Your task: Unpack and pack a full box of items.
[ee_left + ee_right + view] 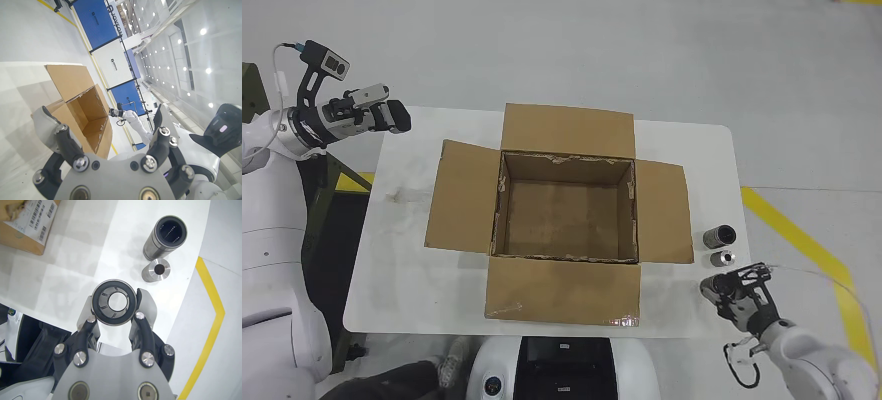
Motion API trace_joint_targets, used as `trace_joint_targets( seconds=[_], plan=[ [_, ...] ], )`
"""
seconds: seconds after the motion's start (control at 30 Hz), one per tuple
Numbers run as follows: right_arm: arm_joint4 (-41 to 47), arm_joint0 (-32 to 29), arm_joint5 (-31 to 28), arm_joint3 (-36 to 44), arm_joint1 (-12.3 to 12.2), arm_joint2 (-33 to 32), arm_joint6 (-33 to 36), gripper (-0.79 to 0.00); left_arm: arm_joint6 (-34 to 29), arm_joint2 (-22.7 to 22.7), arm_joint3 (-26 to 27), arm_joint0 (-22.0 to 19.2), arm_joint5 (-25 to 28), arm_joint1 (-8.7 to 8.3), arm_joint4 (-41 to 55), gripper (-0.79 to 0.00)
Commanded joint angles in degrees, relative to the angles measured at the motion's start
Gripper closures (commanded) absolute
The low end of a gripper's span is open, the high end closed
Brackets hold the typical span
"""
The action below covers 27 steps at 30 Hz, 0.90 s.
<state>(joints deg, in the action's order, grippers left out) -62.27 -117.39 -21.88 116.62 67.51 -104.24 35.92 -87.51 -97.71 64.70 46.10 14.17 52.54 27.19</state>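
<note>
Three steel sleeves, judged heavy, rigid, slick. Bearing [103, 308] was clenched by its barrel in right pincer [113, 303]; larger cylinder [151, 246], bushing [149, 275] stood on surface [75, 256]. Left pincer [101, 111] hung released.

The white left arm, black at the wrist, is held over the table's 10 o'clock corner. Its grey-padded, two-fingered left gripper [394, 115] points toward 3 o'clock, fingers [44, 121] spread wide with nothing between them. The white right arm comes in from 5 o'clock. Its grey-and-black right gripper [114, 302] is near the table's 4 o'clock edge, its pads clamped on either side of a short steel cylinder with a black end ring [100, 311].
</note>
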Motion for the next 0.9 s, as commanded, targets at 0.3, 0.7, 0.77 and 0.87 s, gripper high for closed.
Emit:
trace_joint_targets(
  seconds=[0.3,0.7,0.77,0.87],
  plan=[
    [-0.13,2.76,2.88,-2.27,-0.15,2.23,1.81,0.0,0.0,0.0,0.0,0.0,0.0,0.0,0.0,-0.785],
    [-0.6,5.28,5.6,-4.22,-0.31,4.03,2.94,0.0,0.0,0.0,0.0,0.0,0.0,0.0,0.0,-0.785],
    [-0.79,5.64,5.88,-4.52,-0.35,4.32,3.17,-0.031,0.0,0.0,0.0,0.0,0.0,0.0,0.0,-0.785],
    [-0.7,6.19,6.65,-4.96,-0.37,4.6,3.4,-0.08,0.0,0.0,0.0,0.0,0.0,0.0,0.0,-0.785]
  ],
)
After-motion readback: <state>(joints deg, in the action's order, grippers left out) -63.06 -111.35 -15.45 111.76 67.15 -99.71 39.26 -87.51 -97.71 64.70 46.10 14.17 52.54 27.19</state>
